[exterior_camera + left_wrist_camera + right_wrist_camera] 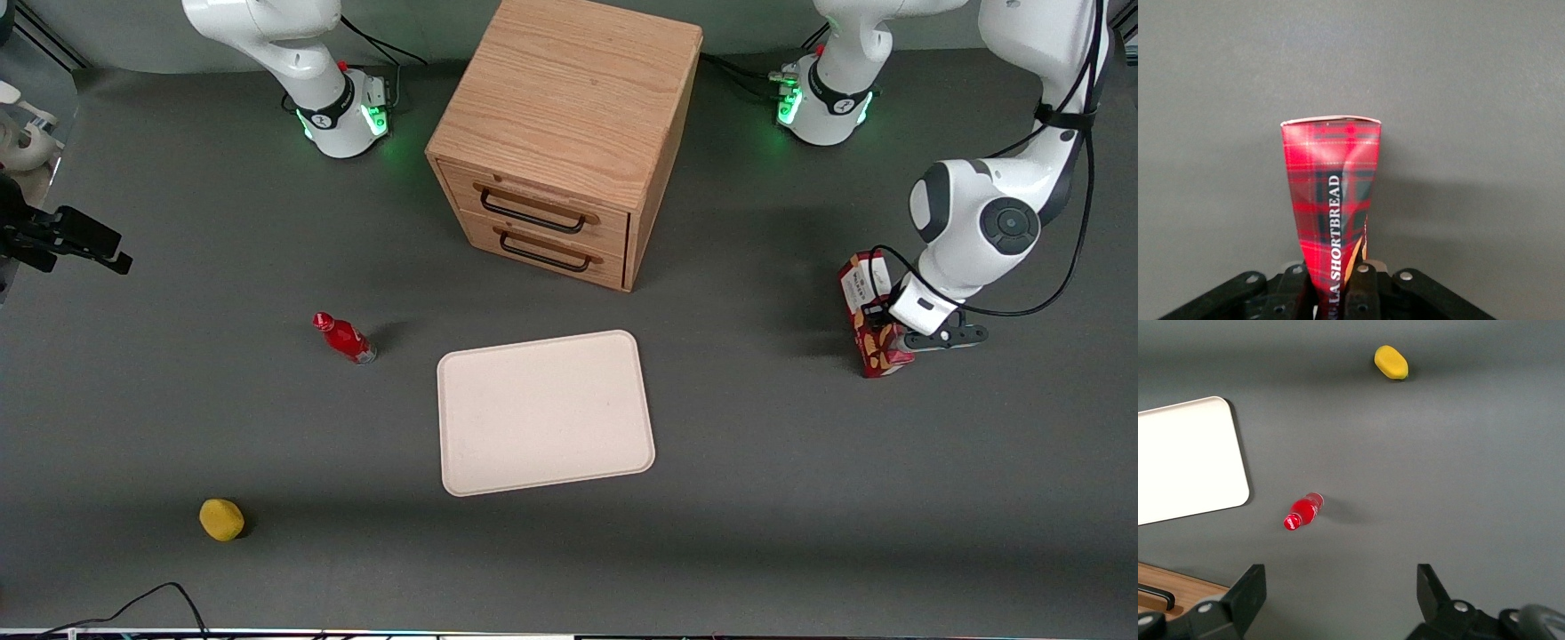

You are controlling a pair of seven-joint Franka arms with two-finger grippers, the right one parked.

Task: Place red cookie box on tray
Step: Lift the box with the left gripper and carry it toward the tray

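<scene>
My fingers (pixel 1295 287) are pinched tight on the broad faces of the red cookie box (pixel 1331 200), squeezing the carton so its tartan face buckles inward. The gripper (pixel 882 331) holds the box (pixel 869 313) upright toward the working arm's end of the table (pixel 782 498), well apart from the tray (pixel 544 411). Between them I see only bare grey surface. On the tartan side I read "SHORTBREAD" in white letters, preceded by "LA". The front view shows a white panel and cookie pictures lower down. The tray lies flat in front of the wooden drawer cabinet (pixel 569 133). A small red bottle (pixel 345 338) and a yellow object (pixel 221 519) sit toward the parked arm's end.
</scene>
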